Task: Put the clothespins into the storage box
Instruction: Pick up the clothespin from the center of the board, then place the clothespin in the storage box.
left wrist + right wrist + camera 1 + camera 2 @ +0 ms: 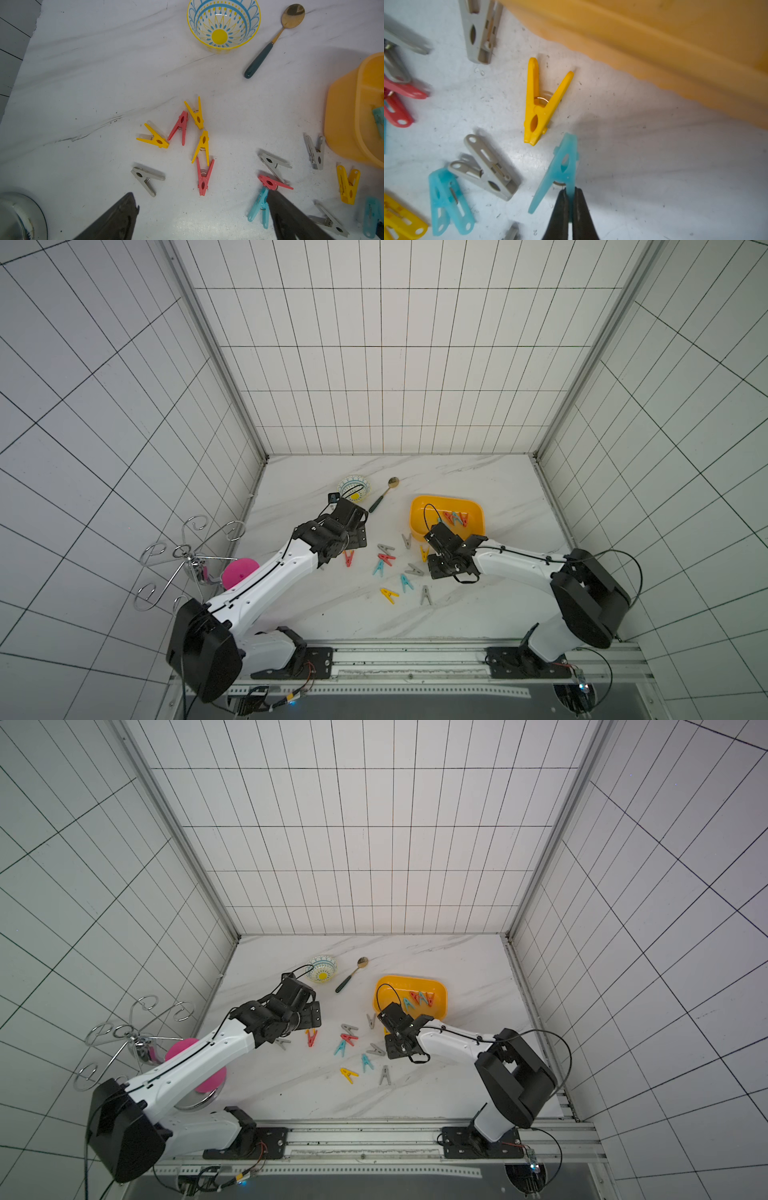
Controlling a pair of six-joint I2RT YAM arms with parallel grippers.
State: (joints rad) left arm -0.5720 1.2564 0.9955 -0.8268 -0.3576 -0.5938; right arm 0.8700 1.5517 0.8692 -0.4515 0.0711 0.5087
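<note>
**Teal clothespin caught by one leg only, close to the box wall**

In both top views the yellow storage box (451, 499) is seen on the marble table (332, 614), on the robot's right side. A few clothespins (456, 517) are lying inside it. The loose clothespins (387, 558) are scattered just beside it, toward the middle of the table.

In the left wrist view the left gripper (200, 193) is held wide open and empty above a group of red and yellow pegs (202, 145). A patterned bowl (223, 25) and a green-handled spoon (270, 43) are seen farther off.

In the right wrist view the right gripper (571, 190) is pressed closed on a teal clothespin (560, 166). Only one thin leg is caught between the fingers (560, 212). It cannot be told whether the peg is off the table. A yellow clothespin (537, 108) lies just beside its tip, and the box wall is near.

With such a narrow hold, the peg can probably swing or slide out when it is raised, and it may be dropped before the rim is passed. If it is carried too low, the hanging end may be knocked against the wall.
</note>
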